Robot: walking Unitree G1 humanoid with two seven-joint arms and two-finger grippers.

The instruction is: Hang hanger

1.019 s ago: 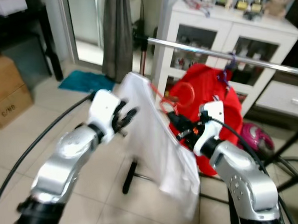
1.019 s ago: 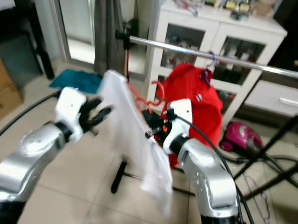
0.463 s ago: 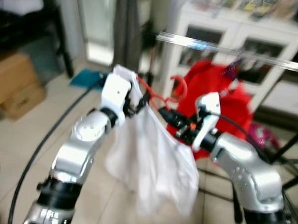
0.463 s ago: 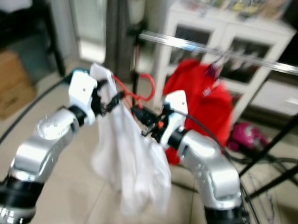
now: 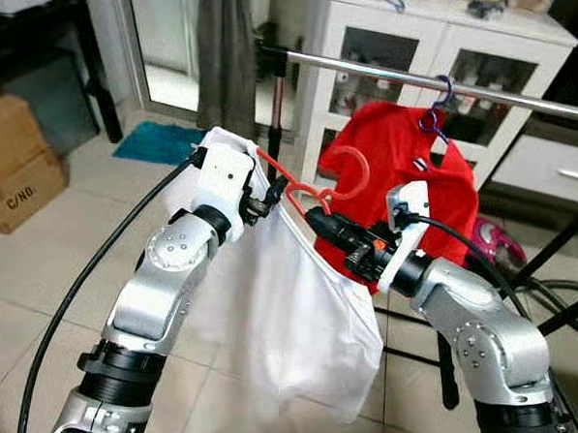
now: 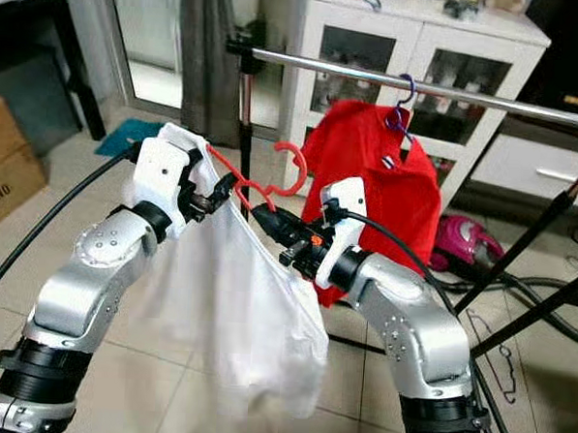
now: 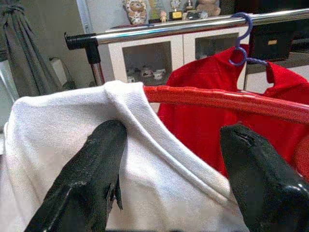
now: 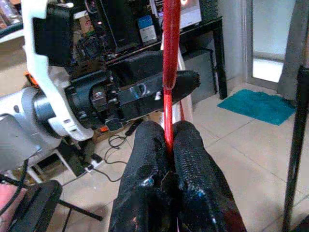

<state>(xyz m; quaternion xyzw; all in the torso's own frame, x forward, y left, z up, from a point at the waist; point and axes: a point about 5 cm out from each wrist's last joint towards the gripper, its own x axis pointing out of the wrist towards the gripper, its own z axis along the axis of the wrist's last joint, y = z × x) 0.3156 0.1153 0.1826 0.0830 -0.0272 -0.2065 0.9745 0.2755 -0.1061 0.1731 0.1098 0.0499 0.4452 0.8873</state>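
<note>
Tiled floor, white cabinet (image 5: 443, 50) at the back, metal rail (image 5: 412, 79) running across in front of it, with a red shirt (image 5: 408, 174) already hung on a purple hanger (image 5: 438, 116). Cardboard box (image 5: 15, 163) off to the robot's left, teal mat (image 5: 157, 142) near the doorway, pink vacuum (image 5: 496, 252) behind the right arm.

Task thing: red hanger (image 5: 315, 184) carrying a white shirt (image 5: 284, 313), held in mid-air between the two arms, below and in front of the rail, hook pointing up and not yet on it.

Right gripper (image 8: 166, 140): fingers pressed together on the hanger's thin red bar, tight pinch seen in the right wrist view. Left gripper (image 7: 171, 140): fingers spread apart, one finger (image 7: 96, 164) lying on the white collar, the other by the collar's edge, short of the red bar, so both are on the same side of the hanger's shoulder without clamping.

Risks, as a judgement:
- Single pinch on a thin bar, heavy cloth hanging to one side, so the hanger could swivel in the grip and the hook turn away from the rail.
- Left side is only propped, so the shirt may slide off that shoulder when lifted.
- Hook could catch the red shirt or its purple hanger if raised too close to them.
- Hook needs to clear the rail top before lowering; coming up short would knock the rail.
</note>
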